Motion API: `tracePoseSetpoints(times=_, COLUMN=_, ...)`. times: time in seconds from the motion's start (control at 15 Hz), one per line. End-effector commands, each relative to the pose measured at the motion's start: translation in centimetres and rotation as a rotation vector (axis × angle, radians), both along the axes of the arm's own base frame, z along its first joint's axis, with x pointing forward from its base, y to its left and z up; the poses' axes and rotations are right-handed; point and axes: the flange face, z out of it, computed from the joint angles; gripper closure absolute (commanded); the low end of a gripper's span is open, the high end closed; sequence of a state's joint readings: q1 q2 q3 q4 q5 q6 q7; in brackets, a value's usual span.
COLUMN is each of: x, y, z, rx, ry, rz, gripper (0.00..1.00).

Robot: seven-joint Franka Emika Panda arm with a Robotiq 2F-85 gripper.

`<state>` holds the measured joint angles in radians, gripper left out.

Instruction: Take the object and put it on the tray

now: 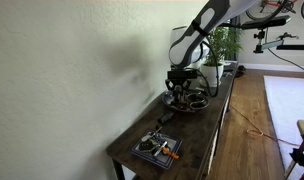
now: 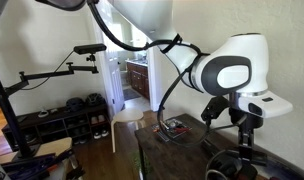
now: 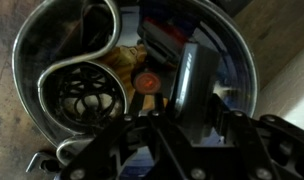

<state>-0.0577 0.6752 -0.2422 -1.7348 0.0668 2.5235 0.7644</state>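
Note:
My gripper (image 1: 181,90) reaches down into a round metal bowl (image 1: 195,103) around the middle of the dark table. In the wrist view the bowl's rim (image 3: 32,60) fills the frame. Inside lie a small red-orange round object (image 3: 148,80), a brownish item (image 3: 122,62) and a black wire piece (image 3: 87,100). One dark finger (image 3: 189,88) stands just below the red-orange object; the jaws are partly open. The tray (image 1: 144,154) sits at the near end of the table with small items and an orange-handled thing (image 1: 168,151) on it. The tray also shows in an exterior view (image 2: 173,127).
A wall runs along one long side of the narrow table (image 1: 207,130). A potted plant stands beyond the bowl. An orange cable (image 1: 254,128) lies on the wooden floor beside the table. A camera stand (image 2: 52,75) and a shoe rack stand in the room.

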Motion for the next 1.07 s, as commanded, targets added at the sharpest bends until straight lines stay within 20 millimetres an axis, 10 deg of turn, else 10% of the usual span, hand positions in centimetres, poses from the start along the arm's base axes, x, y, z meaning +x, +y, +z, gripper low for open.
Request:
tracePoseSetpoints(times=0.0, x=1.4, y=-1.2, z=-1.0, rx=-0.008, ry=-0.013, rz=0.001, gripper=0.79)
tracePoseSetpoints(times=0.33, x=1.7, y=-1.8, z=-2.1, rx=-0.006, ry=-0.017, rz=-0.007, gripper=0.79)
tracePoseSetpoints(times=0.4, x=1.7, y=-1.8, z=-2.1, rx=-0.006, ry=-0.017, rz=-0.01, gripper=0.7)
tracePoseSetpoints(times=0.47, x=1.5, y=-1.7, z=-1.8, rx=-0.002, ry=-0.019, rz=-0.005, gripper=0.29)
tracePoseSetpoints(times=1.0, x=-0.4, y=1.3, z=4.0, rx=0.022, ry=-0.052, rz=0.004, gripper=0.0)
